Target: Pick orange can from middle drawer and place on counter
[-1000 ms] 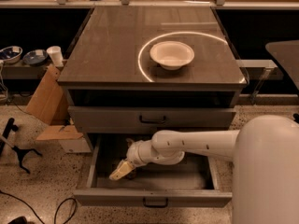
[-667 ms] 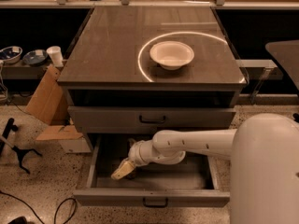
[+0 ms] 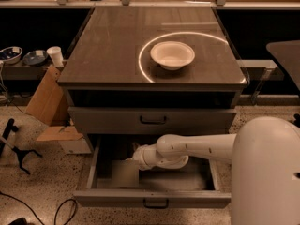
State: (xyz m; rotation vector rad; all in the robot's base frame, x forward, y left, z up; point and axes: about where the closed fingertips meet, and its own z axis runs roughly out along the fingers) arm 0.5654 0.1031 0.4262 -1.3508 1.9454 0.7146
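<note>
Reaching into the open drawer [image 3: 187,198] from the right, the arm [image 3: 201,146] holds the gripper [image 3: 126,170] low over the drawer floor, left of centre. This posture fits the grasp stage of the task, since the can must be taken from inside before anything goes up top. Whether the gripper is open or closed on anything cannot be told, as its tip is indistinct. The orange can is not identifiable: no silver top or orange side shows on the drawer floor to the right of the gripper or behind it. The can is therefore judged to lie at or under the gripper tip, hidden there; that is inference, not observation. The drawer stands pulled well out from under the closed drawer [image 3: 197,120] above the gripper, which gives the arm room to descend and to lift straight out. The counter [image 3: 108,46], well above and behind the gripper, carries a white bowl [image 3: 172,54] right of centre, inside a ring of reflected light. A set-down would best suit the surface left of that bowl. Risk noted: the lift must clear the drawer front and the overhanging counter edge, and a can gripped off-centre could slip or tip on the glossy top. Task assessed as early; no can is on the counter.
</note>
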